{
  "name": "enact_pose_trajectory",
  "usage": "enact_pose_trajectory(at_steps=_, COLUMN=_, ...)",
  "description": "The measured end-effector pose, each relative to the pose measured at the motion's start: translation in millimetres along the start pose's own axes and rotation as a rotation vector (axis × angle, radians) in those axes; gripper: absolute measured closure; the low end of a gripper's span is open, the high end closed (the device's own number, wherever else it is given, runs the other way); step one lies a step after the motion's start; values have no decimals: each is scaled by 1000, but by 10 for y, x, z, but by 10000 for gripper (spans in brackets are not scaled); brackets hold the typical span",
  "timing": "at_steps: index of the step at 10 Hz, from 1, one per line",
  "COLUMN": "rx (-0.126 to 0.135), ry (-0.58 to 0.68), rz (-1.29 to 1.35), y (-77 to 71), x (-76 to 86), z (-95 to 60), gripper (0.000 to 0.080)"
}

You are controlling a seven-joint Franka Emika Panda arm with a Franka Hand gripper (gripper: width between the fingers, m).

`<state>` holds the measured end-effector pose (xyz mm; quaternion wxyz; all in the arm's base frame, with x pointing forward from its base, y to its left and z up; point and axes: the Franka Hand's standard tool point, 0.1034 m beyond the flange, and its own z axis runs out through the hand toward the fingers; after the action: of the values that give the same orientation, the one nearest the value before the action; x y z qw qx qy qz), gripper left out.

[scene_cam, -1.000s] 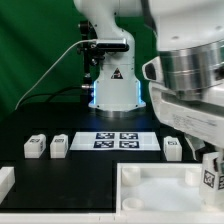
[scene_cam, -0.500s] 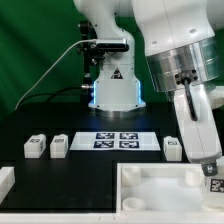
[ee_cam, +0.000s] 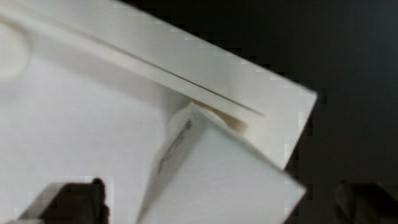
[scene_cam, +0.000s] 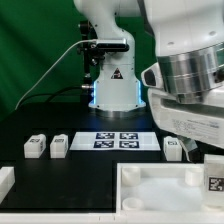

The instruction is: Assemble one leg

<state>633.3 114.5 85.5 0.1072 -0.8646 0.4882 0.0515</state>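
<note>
Above the black table (scene_cam: 70, 186), green curtain (scene_cam: 30, 50) behind, the claw (ee_cam: 217, 203) hangs wide open

The marker board (scene_cam: 119, 140) lies flat on the black tabletop (scene_cam: 70, 170), its four tags face up. It is well apart from my tool (ee_cam: 217, 205), on the exterior view's left of it. Farther from my tool on that same side, a white block (scene_cam: 5, 181) sits partly cut off by the picture's edge. A green curtain (scene_cam: 30, 40) hangs far behind.
</note>
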Motion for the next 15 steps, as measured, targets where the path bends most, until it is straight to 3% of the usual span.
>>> enact_pose_trajectory(at_steps=2, rx=7, ry=14, rz=-157, y=2, x=36, z=5, gripper=151)
enact_pose_trajectory(at_steps=3, rx=-7, ry=21, rz=-311, y=10, x=46, z=14, gripper=151)
enact_pose_trajectory(at_steps=4, rx=-52, ry=49, rz=-511, y=12, x=70, z=37, gripper=151)
enact_pose_trajectory(at_steps=5, rx=-75, ry=68, rz=-643, y=0, x=70, z=34, gripper=151)
enact_pose_trajectory(at_steps=6, rx=-66, ry=63, rz=-596, y=-3, x=67, z=36, gripper=151)
enact_pose_trajectory(at_steps=7, rx=-66, ry=63, rz=-596, y=-1, x=70, z=36, gripper=275)
enact_pose_trajectory(at_steps=8, rx=-58, ry=62, rz=-509, y=-7, x=58, z=39, gripper=275)
enact_pose_trajectory(at_steps=9, rx=-52, ry=62, rz=-390, y=-11, x=46, z=42, gripper=460)
enact_pose_trajectory(at_steps=10, rx=-50, ry=63, rz=-281, y=0, x=56, z=41, gripper=460)
enact_pose_trajectory(at_steps=11, rx=-40, ry=61, rz=-178, y=5, x=80, z=29, gripper=502)
enact_pose_trajectory(at_steps=13, rx=-7, ry=36, rz=174, y=43, x=150, z=7, gripper=502)
enact_pose_trajectory(at_steps=14, rx=29, ry=27, rz=421, y=57, x=120, z=53, gripper=502)
enact_pose_trajectory(at_steps=15, rx=81, ry=24, rz=652, y=75, x=73, z=60, gripper=502)
